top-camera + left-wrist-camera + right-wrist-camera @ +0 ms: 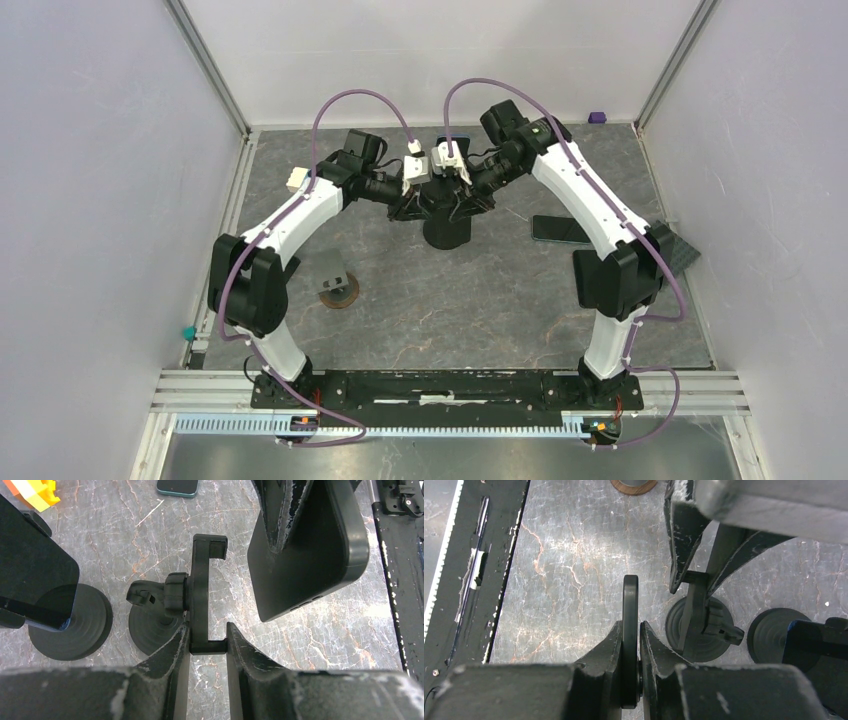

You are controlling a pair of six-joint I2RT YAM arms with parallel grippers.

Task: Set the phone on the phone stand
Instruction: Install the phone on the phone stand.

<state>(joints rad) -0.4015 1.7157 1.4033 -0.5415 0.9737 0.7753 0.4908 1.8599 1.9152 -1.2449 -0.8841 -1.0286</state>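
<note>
Left gripper (207, 639): clamped on stand (200, 580), likely steadying it.
Right gripper (631, 630): pinched phone (630, 597) edge-on beside stand, for seating.

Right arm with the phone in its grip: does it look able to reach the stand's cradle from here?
Probably yes. The phone in the right gripper hangs just beside the phone stand, whose cradle opens toward it with nothing between. The left gripper clamps the stand's lower lip.

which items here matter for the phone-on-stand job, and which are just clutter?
Job: phone in right fingers; phone stand in left fingers.
Clutter: spare phone lying flat; orange-yellow block; second round stand base.
</note>
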